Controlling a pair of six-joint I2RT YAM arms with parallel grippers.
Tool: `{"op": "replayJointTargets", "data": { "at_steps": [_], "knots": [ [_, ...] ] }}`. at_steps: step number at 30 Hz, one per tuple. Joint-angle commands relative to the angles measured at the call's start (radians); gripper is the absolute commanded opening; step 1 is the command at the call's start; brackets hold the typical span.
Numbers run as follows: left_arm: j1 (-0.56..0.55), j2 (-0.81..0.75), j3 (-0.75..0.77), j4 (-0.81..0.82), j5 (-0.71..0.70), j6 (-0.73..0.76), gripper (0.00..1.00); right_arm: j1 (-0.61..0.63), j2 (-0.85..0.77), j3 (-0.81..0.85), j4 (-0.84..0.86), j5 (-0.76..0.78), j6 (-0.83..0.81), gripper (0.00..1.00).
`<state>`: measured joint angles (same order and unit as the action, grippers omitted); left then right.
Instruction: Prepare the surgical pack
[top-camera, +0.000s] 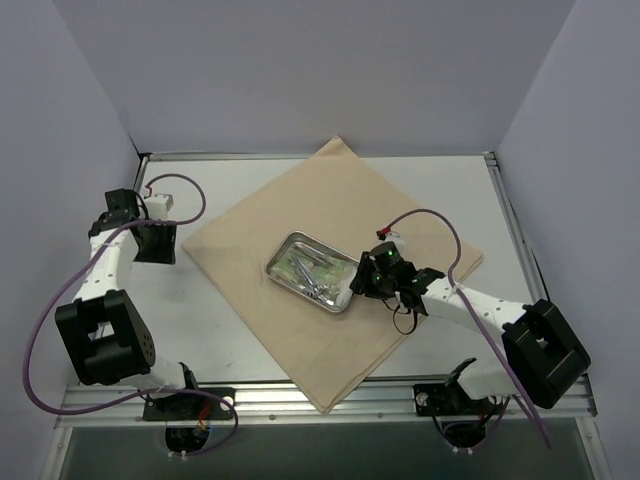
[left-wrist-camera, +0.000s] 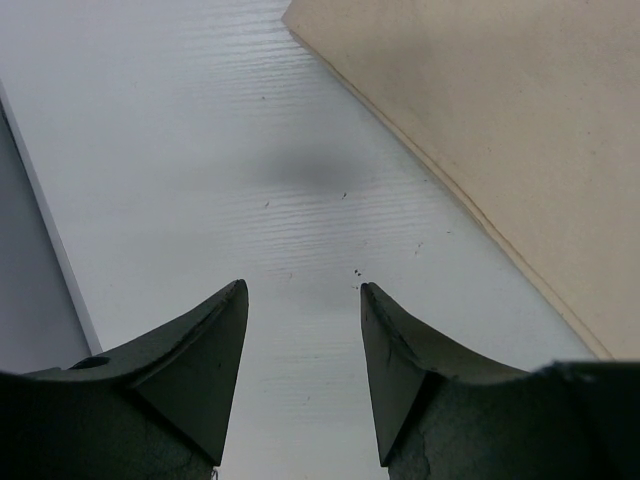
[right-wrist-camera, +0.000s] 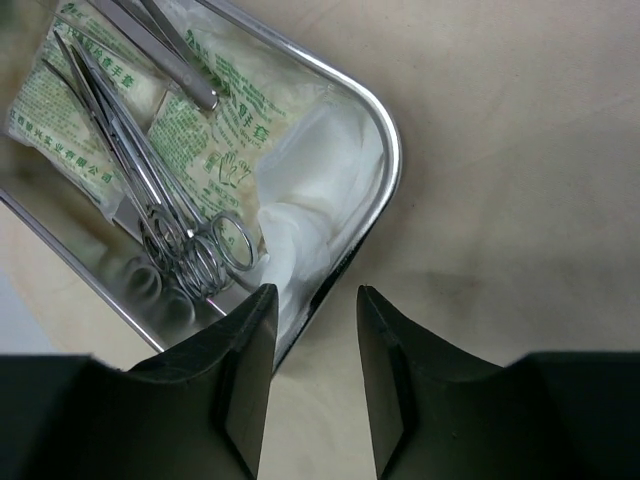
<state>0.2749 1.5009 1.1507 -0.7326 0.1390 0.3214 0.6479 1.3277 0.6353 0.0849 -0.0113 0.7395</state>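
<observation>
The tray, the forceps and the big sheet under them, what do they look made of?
Tray: polished steel by the look, with a mirror-bright rim and reflections inside.
Forceps: bare shiny metal, probably steel too, thin with ring handles.
Sheet: matte beige, woven cloth or perhaps paper; no gloss, and it lies flat.

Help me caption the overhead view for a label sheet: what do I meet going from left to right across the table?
Left fingers → steel tray → right fingers. The beige cloth spans under the tray, so it is left out of the order.
</observation>
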Motion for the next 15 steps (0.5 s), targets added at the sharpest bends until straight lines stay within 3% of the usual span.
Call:
{"op": "replayJointTargets", "data": {
  "at_steps": [1, 10, 15],
  "knots": [
    [0.001, -0.041, -0.009, -0.007, 0.027, -0.002, 0.58, 0.001, 0.059, 0.007, 0.093, -0.018, 0.028, 0.33],
    [0.003, -0.044, -0.020, -0.002, 0.019, 0.007, 0.58, -0.022, 0.113, 0.024, 0.115, -0.009, 0.012, 0.13],
    [0.003, -0.041, -0.019, 0.001, 0.019, 0.008, 0.58, -0.138, 0.074, 0.021, 0.092, -0.103, -0.095, 0.01]
  ]
}}
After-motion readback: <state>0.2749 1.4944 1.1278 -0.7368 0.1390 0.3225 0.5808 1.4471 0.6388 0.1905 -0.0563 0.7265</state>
